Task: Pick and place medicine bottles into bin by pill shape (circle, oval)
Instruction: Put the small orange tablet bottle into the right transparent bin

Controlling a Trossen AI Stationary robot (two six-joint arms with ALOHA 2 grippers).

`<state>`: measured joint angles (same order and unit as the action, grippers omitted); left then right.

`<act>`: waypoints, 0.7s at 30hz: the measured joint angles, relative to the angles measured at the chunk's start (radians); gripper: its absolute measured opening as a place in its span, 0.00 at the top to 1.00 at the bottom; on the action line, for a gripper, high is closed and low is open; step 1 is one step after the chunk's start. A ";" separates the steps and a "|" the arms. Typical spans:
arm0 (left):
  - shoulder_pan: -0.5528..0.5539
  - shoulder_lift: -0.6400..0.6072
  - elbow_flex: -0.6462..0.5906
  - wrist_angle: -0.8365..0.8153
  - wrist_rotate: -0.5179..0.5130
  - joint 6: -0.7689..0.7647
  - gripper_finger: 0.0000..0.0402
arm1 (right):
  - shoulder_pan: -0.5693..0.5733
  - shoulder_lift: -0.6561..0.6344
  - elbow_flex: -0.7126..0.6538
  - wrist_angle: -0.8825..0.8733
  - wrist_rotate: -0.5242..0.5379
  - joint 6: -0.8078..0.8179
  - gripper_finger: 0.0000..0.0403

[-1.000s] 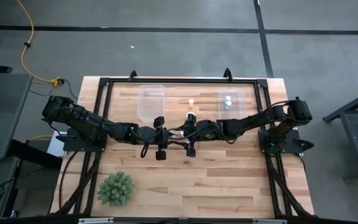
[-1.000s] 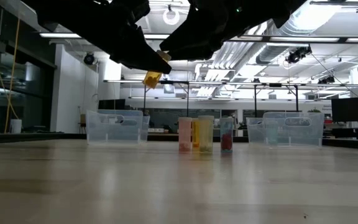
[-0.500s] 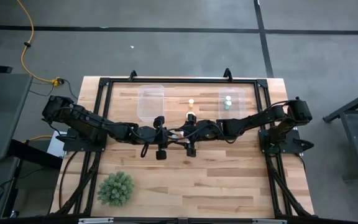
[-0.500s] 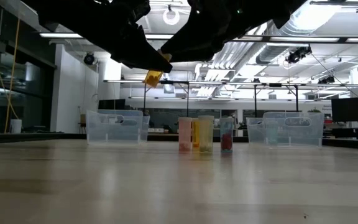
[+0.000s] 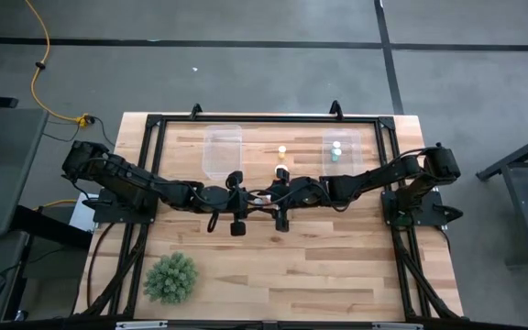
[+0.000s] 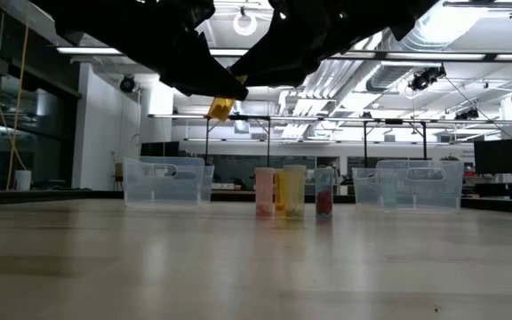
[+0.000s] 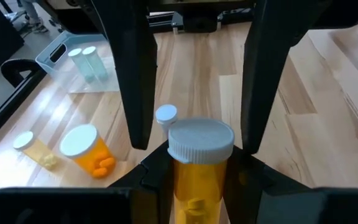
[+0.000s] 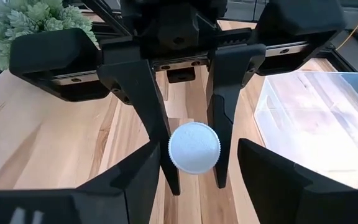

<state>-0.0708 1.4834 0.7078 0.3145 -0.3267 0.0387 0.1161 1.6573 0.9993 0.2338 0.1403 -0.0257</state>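
Handover mid-air over the middle of the surface (image 5: 291, 266). Compared with a second ago almost nothing moves: both arms stay nose to nose, only a slight creep of the left hand (image 5: 246, 194) toward the right, and in the low view the amber bottle (image 6: 220, 108) sits a touch higher and closer to the right arm's dark mass.

Left wrist view: the amber bottle (image 7: 197, 163), white cap up, is clamped just below its cap between the left arm's own fingers. The right hand's fingers (image 7: 135, 74) stand either side of the cap, apart, not yet touching.

Right wrist view: same bottle seen cap-on (image 8: 194, 147), the left arm's fingers (image 8: 148, 112) pinching it. The right hand (image 5: 271, 195) is spread around it, not closed.

Meaning: transfer not done, bottle held by the left only. Likely next is the right closing, then the left letting go.

Other bottles: four upright on the surface (image 6: 292, 191) between the bins. Left bin (image 5: 222, 151) looks bare inside; right bin (image 5: 339, 152) holds two pale bottles (image 5: 336, 148). Plant (image 5: 170, 277) is near the front left, well apart.
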 joint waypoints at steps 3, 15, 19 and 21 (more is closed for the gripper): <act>0.000 0.000 0.000 0.003 0.001 0.000 0.76 | 0.002 0.000 0.000 0.021 -0.024 -0.001 0.49; 0.000 0.000 0.000 0.003 0.002 0.000 0.76 | 0.002 0.000 0.000 0.018 -0.041 -0.008 0.60; 0.000 0.000 0.000 0.003 0.002 0.000 0.76 | 0.002 0.000 0.000 0.016 -0.040 -0.008 0.67; 0.000 0.000 0.000 0.003 0.002 0.000 0.76 | 0.002 0.000 0.000 0.013 -0.040 -0.008 0.69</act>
<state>-0.0708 1.4834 0.7078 0.3180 -0.3244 0.0387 0.1181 1.6577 0.9993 0.2469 0.1000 -0.0341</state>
